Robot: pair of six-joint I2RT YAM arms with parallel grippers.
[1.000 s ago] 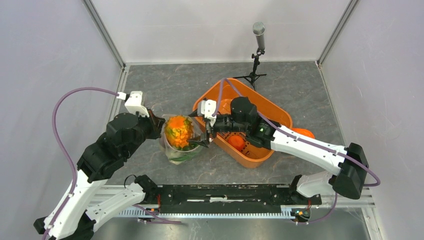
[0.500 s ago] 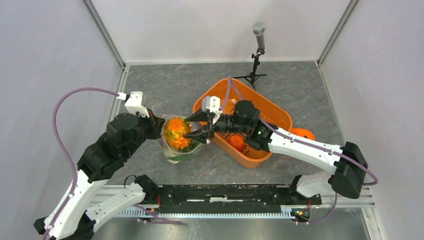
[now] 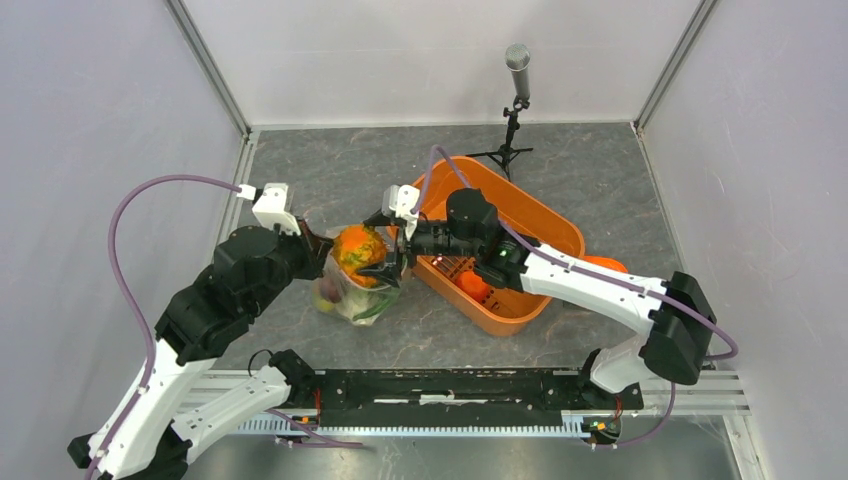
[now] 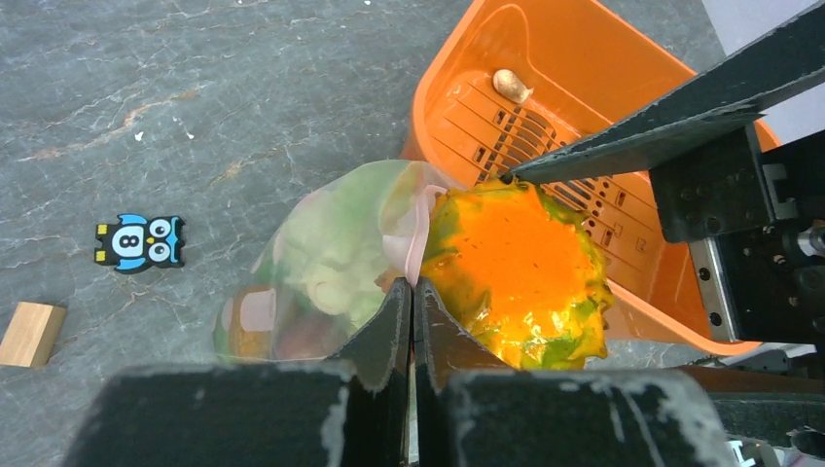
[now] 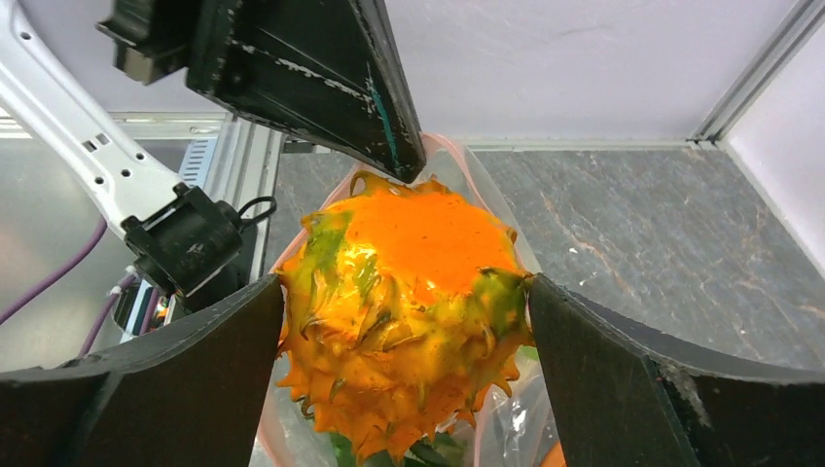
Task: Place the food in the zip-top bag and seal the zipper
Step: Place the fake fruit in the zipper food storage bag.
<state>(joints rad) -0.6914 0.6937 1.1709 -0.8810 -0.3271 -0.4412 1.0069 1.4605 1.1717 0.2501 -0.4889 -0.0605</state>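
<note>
Mid-fill: right end effector (image 5: 404, 321) clamps pineapple (image 5: 409, 253) at mouth of zip-top bag (image 4: 311, 263) just below, left end effector (image 4: 412, 292) pinched tight on its rim; greens (image 4: 336, 258) inside, orange piece (image 3: 476, 285) in basket (image 3: 545, 222) behind, zipper (image 4: 407, 243) unsealed.

Pineapple (image 3: 360, 252) across the zip-top bag (image 3: 343, 299) mouth, basket (image 3: 545, 222) alongside.

Left arm (image 3: 215, 295) was bent up from base, elbow high, wrist turned toward right end effector. Left end effector (image 4: 411, 292) had fingers pressed flat together, no gap, pinching rim of zip-top bag (image 4: 321, 243). Right arm (image 3: 590, 285) was stretched out long and low, forearm near level. Right end effector (image 5: 405, 282) had jaws spread wide, one finger (image 5: 175, 379) against each flank of pineapple (image 5: 428, 229), gripping it. Left fingertips sat just beyond pineapple, opposite right end effector.
</note>
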